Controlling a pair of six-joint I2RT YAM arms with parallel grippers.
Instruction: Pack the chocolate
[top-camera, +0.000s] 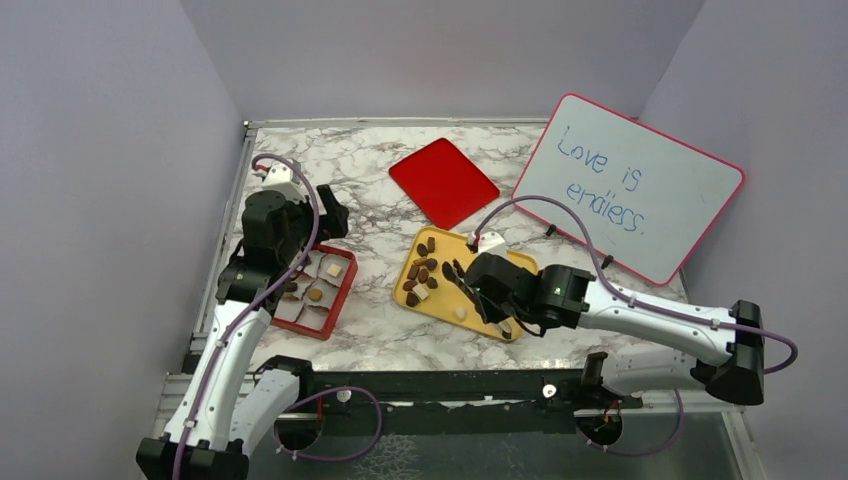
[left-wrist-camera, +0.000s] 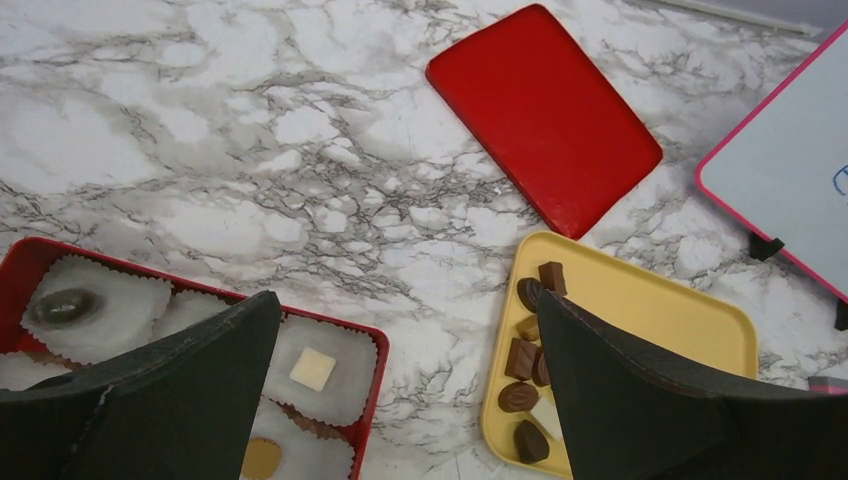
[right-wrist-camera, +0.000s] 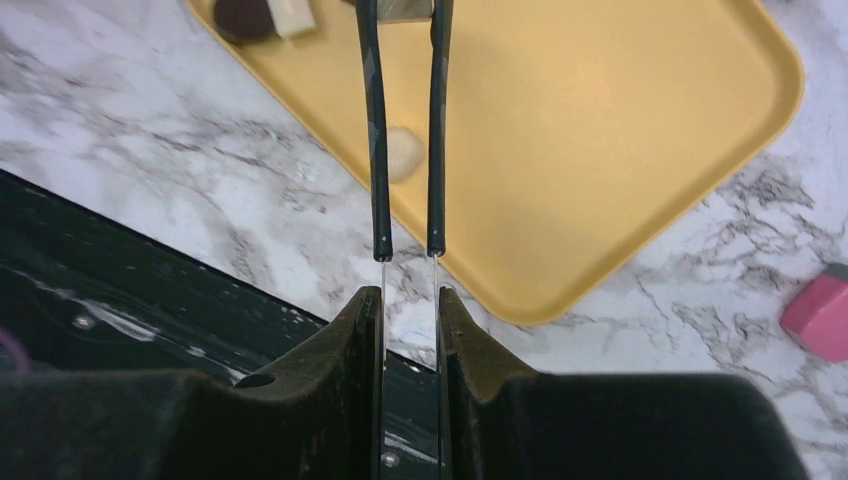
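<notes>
- Located the chocolate (top-camera: 421, 272) as a loose heap at the far end of the yellow tray (right-wrist-camera: 620, 120), toward the left arm's side. Noted one round cream piece (right-wrist-camera: 403, 153) lying apart from the heap, close to the tray's near rim.
- Found the right claw (right-wrist-camera: 410, 305) over the tray's near rim, jaws drawn narrow, with two thin black prongs (right-wrist-camera: 377, 130) reaching along the tray toward the heap.
- Saw the cream piece just inside one prong, between the pair. Saw a tan piece (right-wrist-camera: 405, 8) between the prong tips, cut by the frame edge. Could not tell whether clenched on it.
- Found the left claw (left-wrist-camera: 408, 300) fully released, grasping nothing, hovering off the tray's left side above the red box (top-camera: 344, 296).
- Judged the right arm far nearer the heap and the left arm nearer the box. Judged the round piece to offer no long axis.
- Noted a white square (left-wrist-camera: 312, 368) and a dark oval (left-wrist-camera: 62, 305) seated in the box's paper cups.
- Noted a flat marbled tabletop (top-camera: 370, 330), with a bare strip between tray and box. Placed the red lid (top-camera: 443, 182) beyond the tray's far end and the whiteboard (top-camera: 630, 185) off its right side, only the whiteboard apart.
</notes>
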